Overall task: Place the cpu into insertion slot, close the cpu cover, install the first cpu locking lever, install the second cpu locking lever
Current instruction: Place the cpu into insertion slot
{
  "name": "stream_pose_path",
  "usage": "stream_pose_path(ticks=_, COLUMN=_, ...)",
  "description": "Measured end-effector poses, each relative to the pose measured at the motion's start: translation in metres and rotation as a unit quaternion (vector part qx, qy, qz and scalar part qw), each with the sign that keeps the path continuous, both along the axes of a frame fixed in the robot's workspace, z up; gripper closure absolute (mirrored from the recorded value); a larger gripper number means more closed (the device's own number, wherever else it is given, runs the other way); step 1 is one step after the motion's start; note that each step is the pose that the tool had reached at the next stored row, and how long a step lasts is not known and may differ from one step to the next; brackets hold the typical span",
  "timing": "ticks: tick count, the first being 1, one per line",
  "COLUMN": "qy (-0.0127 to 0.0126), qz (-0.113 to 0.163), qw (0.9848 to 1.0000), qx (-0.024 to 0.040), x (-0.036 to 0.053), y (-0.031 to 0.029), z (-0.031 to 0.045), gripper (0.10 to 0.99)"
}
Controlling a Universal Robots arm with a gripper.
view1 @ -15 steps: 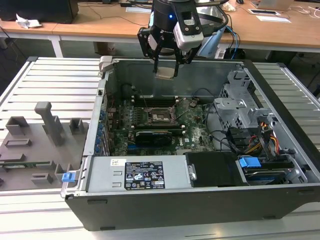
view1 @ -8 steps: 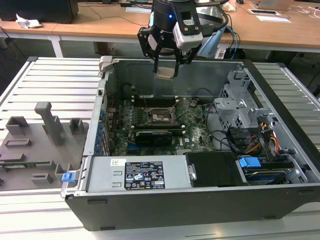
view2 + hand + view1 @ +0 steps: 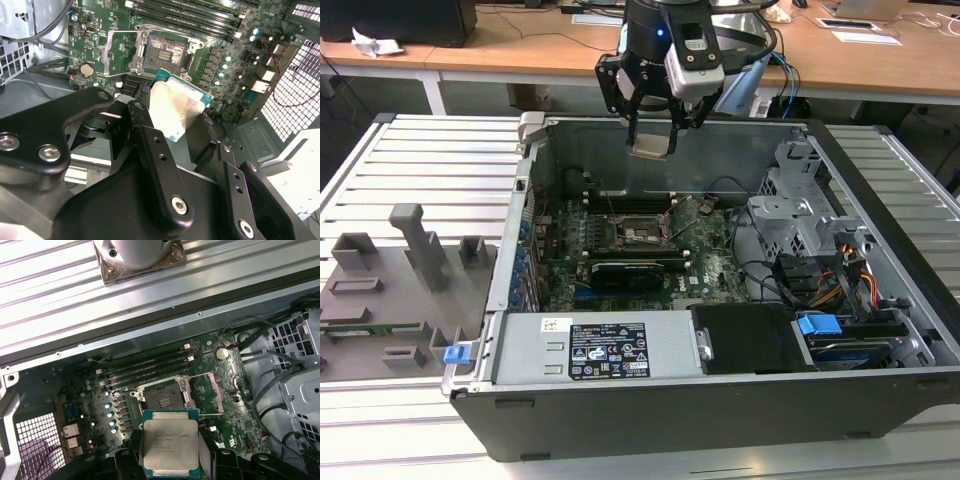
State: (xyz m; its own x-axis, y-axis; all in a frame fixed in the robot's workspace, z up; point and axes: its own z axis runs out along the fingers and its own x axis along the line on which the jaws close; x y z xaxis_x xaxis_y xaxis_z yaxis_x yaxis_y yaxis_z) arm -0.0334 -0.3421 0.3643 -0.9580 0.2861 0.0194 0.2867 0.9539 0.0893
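In the upper middle of the exterior view, we see the black two-fingered tool (image 3: 652,142) clamped on the edges of the cpu (image 3: 652,148), a small square silver-topped chip, metal side up as seating demands, well above the insertion slot (image 3: 642,232), a square black metal-rimmed socket. The thin silver-grey cpu cover (image 3: 119,52) stands swung aside in the second wrist view, leaving the socket bare; the black label (image 3: 607,350) on the grey power supply (image 3: 535,345) has print too small to read.

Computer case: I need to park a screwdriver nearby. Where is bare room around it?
Bare slatted table lies beyond the grey fixtures, at the exterior view's left of the case. Inside is crowded: board, cables, and the pincer holding the cpu over it.
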Motion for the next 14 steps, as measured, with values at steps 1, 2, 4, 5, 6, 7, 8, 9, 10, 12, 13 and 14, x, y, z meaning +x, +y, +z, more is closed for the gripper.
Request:
stream_pose_path(ticks=1, qy=0.0000, qz=-0.002, qw=1.0000, qx=0.0000, x=0.0000, y=0.0000, z=0.0000, gripper=0.557)
stream_pose_path(ticks=2, qy=0.0000, qz=-0.003, qw=1.0000, qx=0.0000, x=0.0000, y=0.0000, z=0.0000, gripper=0.557)
stream_pose_path(ticks=4, qy=0.0000, qz=-0.008, qw=1.0000, qx=0.0000, x=0.0000, y=0.0000, z=0.0000, gripper=0.557)
stream_pose_path(ticks=5, qy=0.0000, qz=-0.010, qw=1.0000, qx=0.0000, x=0.0000, y=0.0000, z=0.0000, gripper=0.557)
stream_pose_path(ticks=6, qy=0.0000, qz=-0.011, qw=0.9999, qx=0.0000, x=0.0000, y=0.0000, z=-0.0001, gripper=0.557)
stream_pose_path(ticks=7, qy=0.0000, qz=-0.013, qw=0.9999, qx=0.0000, x=0.0000, y=0.0000, z=0.0000, gripper=0.557)
stream_pose_path(ticks=8, qy=0.0000, qz=-0.014, qw=0.9999, qx=0.0000, x=0.0000, y=0.0000, z=0.0000, gripper=0.557)
stream_pose_path(ticks=9, qy=0.0000, qz=-0.015, qw=0.9999, qx=0.0000, x=0.0000, y=0.0000, z=0.0000, gripper=0.557)
stream_pose_path(ticks=10, qy=0.0000, qz=-0.017, qw=0.9999, qx=0.0000, x=0.0000, y=0.0000, z=0.0000, gripper=0.557)
stream_pose_path(ticks=12, qy=0.0000, qz=-0.019, qw=0.9998, qx=0.0000, x=-0.0001, y=0.0000, z=0.0000, gripper=0.557)
stream_pose_path(ticks=13, qy=0.0000, qz=-0.020, qw=0.9998, qx=0.0000, x=-0.0001, y=0.0000, z=0.0000, gripper=0.557)
stream_pose_path(ticks=14, qy=0.0000, qz=-0.021, qw=0.9998, qx=0.0000, x=-0.0001, y=0.0000, z=0.0000, gripper=0.557)
